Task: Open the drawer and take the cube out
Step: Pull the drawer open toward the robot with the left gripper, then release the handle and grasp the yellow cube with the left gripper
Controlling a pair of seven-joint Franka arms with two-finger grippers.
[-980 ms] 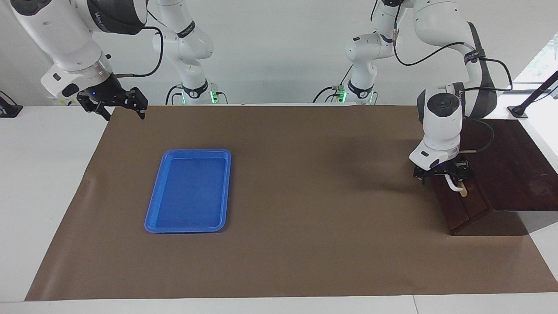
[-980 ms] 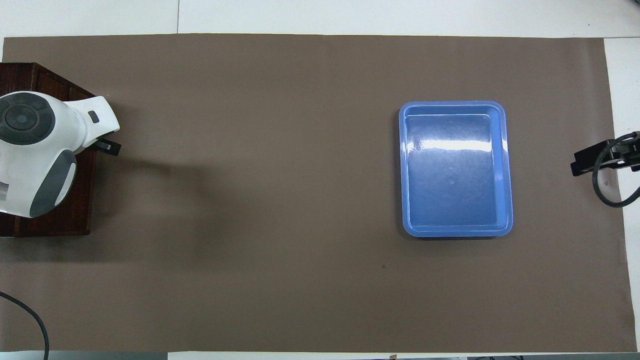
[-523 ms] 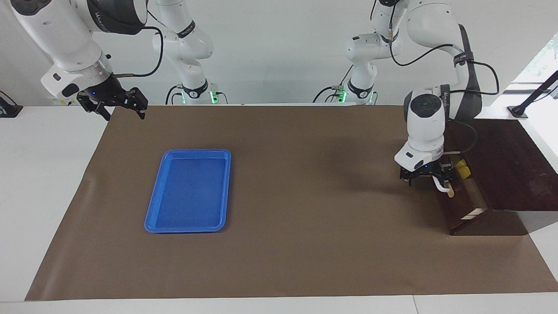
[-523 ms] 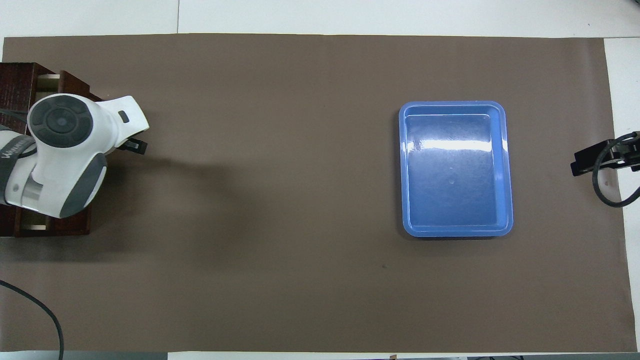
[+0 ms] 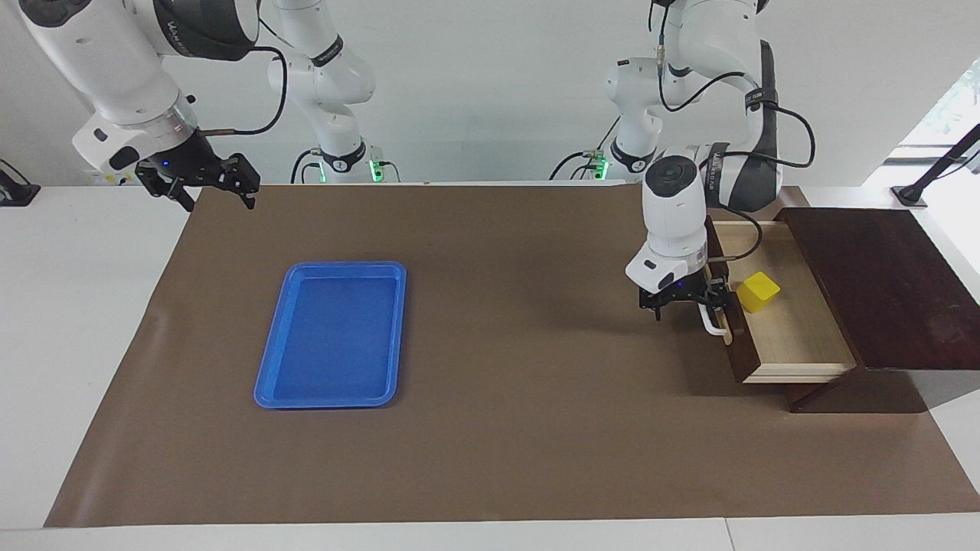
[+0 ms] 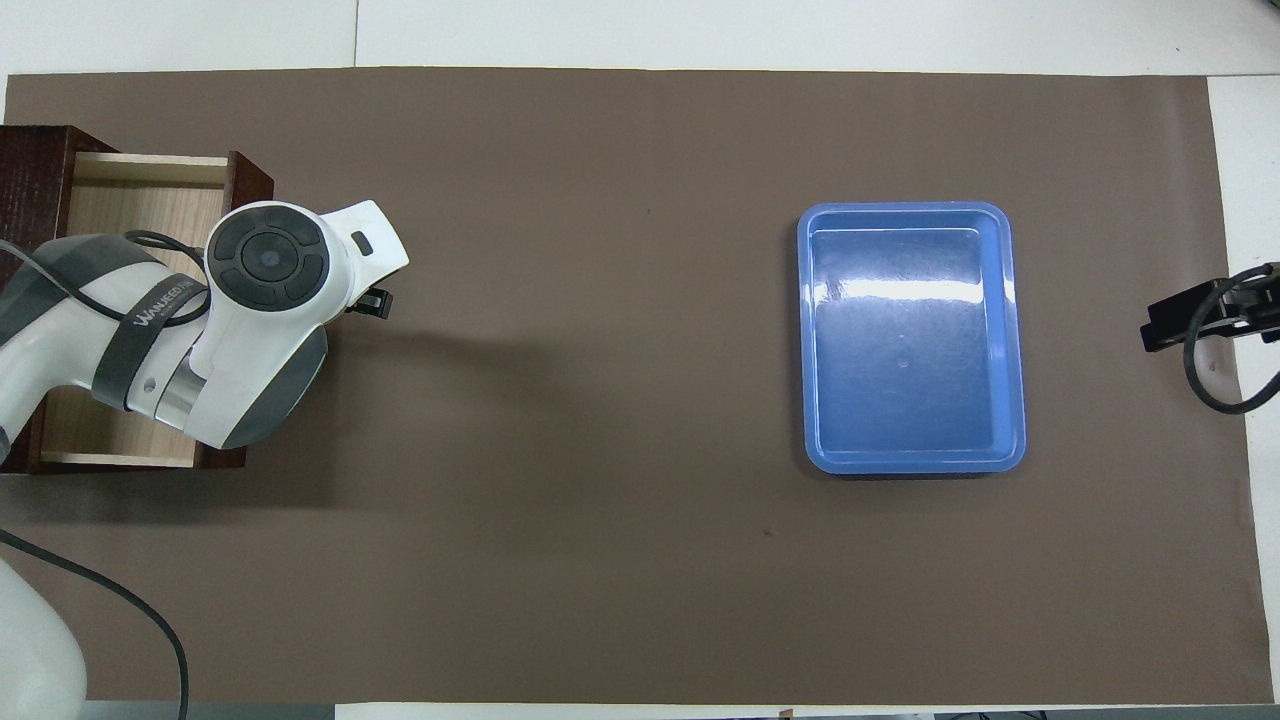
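our left gripper [image 5: 684,300] sits at the front of the drawer [image 5: 796,329], its fingers around the white bar handle [image 5: 713,325]. whether they clamp the bar or merely hook it we cannot tell; the jaws stand wide, so we judge it a loose grasp on the handle rather than a hard pinch. our right gripper [image 5: 205,177] waits in the air over the table's edge at the right arm's end, spread and empty, well apart from the blue tray [image 5: 268,375].

the drawer stands pulled well out of the dark wooden box [image 5: 880,283], its pale interior showing in both views. the yellow cube [image 5: 758,292] lies inside it, on the drawer floor just beside the dark front panel and near the handle; in the overhead view the left arm hides it.

we judge the cube to be light, stiff and smooth-faced, so it should not deform but could slip or twist if we catch it by its corners. it sits turned a little against the drawer walls, so we would line the fingers up on two opposite flat faces, coming straight down from above. the front panel stands close by, so one finger has little room there; that is where we see a risk of nudging the cube aside.
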